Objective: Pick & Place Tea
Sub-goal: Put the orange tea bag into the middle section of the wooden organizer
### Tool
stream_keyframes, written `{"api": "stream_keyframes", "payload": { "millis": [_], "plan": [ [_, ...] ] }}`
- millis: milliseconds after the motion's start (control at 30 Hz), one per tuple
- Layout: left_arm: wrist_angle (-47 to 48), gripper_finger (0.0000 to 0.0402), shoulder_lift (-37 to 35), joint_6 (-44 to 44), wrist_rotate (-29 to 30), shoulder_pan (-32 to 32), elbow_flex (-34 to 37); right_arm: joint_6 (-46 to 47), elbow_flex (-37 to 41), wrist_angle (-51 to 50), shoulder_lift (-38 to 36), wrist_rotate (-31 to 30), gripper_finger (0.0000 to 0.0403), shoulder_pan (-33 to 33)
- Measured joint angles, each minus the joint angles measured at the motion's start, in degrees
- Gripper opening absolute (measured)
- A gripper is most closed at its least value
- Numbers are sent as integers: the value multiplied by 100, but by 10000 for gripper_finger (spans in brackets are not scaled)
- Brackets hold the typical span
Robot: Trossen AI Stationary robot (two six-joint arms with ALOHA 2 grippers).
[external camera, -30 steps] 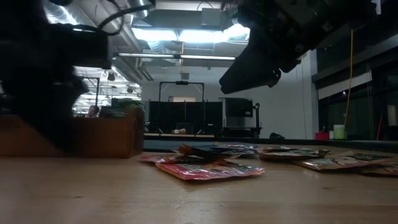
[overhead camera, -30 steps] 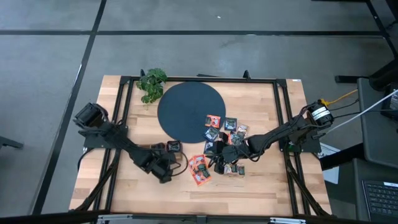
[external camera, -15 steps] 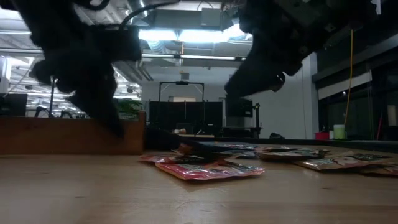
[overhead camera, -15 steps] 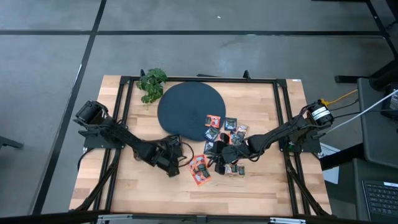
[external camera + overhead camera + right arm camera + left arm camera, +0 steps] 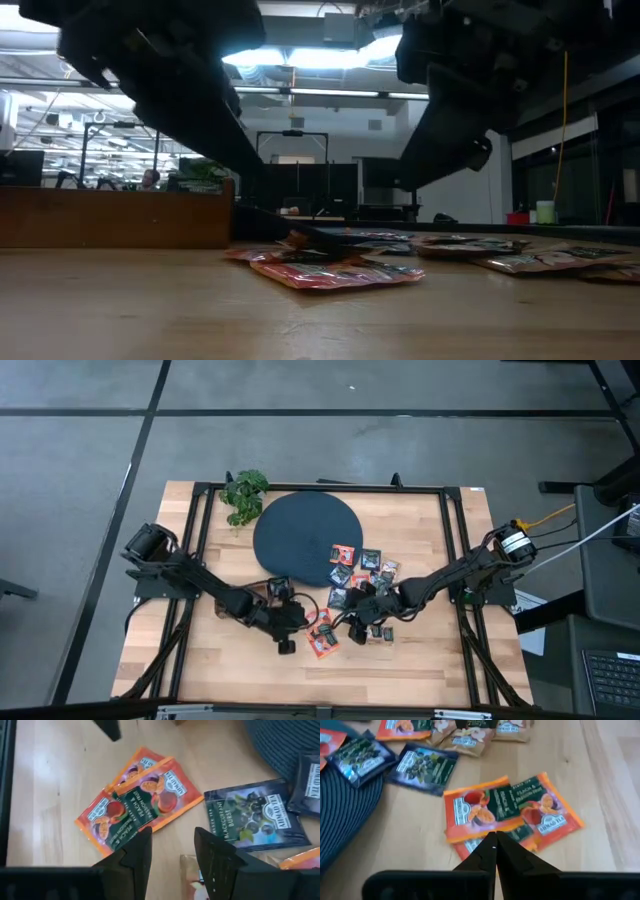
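Observation:
A small pile of orange-red tea sachets [image 5: 322, 632] [image 5: 490, 810] [image 5: 135, 805] lies flat on the wood near the table's middle. More sachets, dark and orange [image 5: 365, 570], are scattered to its right and far side, some lapping onto the dark disc [image 5: 305, 540]. My left gripper [image 5: 287, 645] [image 5: 495, 836] is shut, its tips low at the pile's left edge. My right gripper [image 5: 345, 622] [image 5: 172, 845] is open and hovers just right of the pile, beside a dark blue sachet [image 5: 255, 817]. My left gripper comes at the orange pile at a downward slant, from the table's left. In its wrist view its shut fingertips [image 5: 492, 842] stand over the top sachet's near edge [image 5: 470, 837]. I cannot tell whether they touch it.
A leafy green plant [image 5: 244, 495] stands at the disc's far-left side. A brown wooden wall [image 5: 110, 215] shows at the left in the low view. Bare wood [image 5: 220, 660] lies along the near edge and the left side. Black frame rails [image 5: 195, 560] run along the table's sides.
My left gripper has travelled toward the table's right, staying shut, and closed in on the orange sachet pile. My right gripper has shifted a little toward the right. The sachets lie where they were.

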State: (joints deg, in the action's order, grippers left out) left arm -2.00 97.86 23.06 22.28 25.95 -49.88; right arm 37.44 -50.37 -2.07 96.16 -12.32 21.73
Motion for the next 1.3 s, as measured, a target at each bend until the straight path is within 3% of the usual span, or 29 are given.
{"api": "stream_keyframes", "payload": {
  "millis": [367,633,1300],
  "plan": [
    [-362,1,527,-237,-163,-214,-176,-3028,-2,383,601,23,149,432],
    [363,2,953,49,-93,-315,-794,-3622,0,664,1055,-940,149,524],
    [1086,3,955,1183,-101,-356,-824,-4644,-4,1385,1346,-1044,149,525]
  ]
}}
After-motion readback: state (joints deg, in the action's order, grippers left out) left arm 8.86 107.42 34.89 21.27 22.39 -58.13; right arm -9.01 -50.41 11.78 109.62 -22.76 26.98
